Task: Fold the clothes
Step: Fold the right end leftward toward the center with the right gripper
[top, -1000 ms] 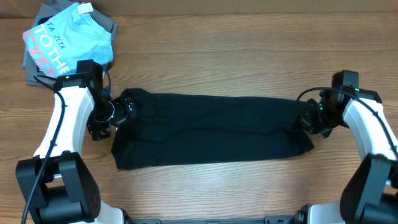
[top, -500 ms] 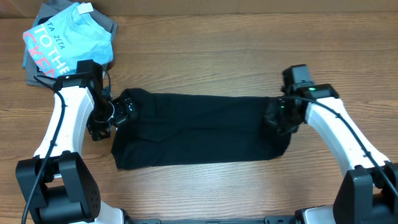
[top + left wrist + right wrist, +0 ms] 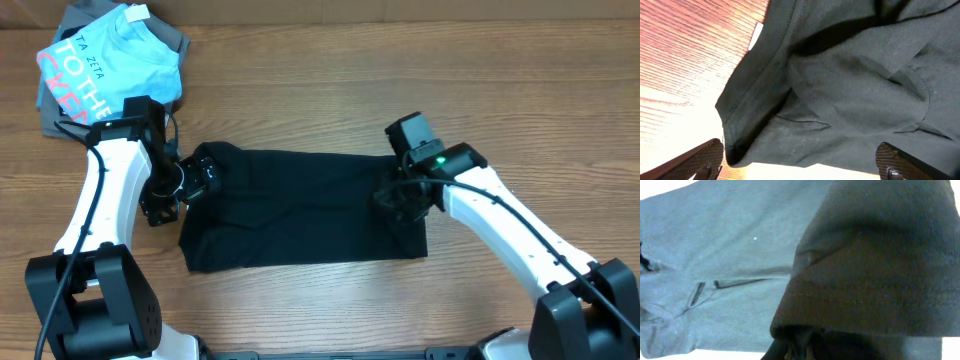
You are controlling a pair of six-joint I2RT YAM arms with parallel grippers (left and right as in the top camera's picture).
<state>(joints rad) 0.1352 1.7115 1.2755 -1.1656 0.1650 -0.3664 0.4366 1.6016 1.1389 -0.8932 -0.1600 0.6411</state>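
Fabric fills the view closest to me: my right gripper (image 3: 398, 197) is clamped fully shut on a thick fold of the plain black short-sleeved collared shirt (image 3: 290, 210), and that bunched edge hangs just above the flat layer of the same garment. The shirt lies with its long axis running left to right across the wooden counter (image 3: 330, 90), and the end I hold sits right of its middle, over the body rather than beyond it. From this gripper the rest of the shirt stretches away to my left, so I judge the fold has to travel along that axis toward the collar end. There my left gripper (image 3: 185, 182) waits with its jaws spread as wide as they go, holding nothing, one finger on each side of the collar edge, where the small white tag (image 3: 756, 36) peeks out. My right arm is the nearer one to the loose fold; my left is nearer the neck. Far off in the left corner, well apart, lies the light blue tee with pink and white lettering (image 3: 120, 60) on grey folded garments (image 3: 175, 40).
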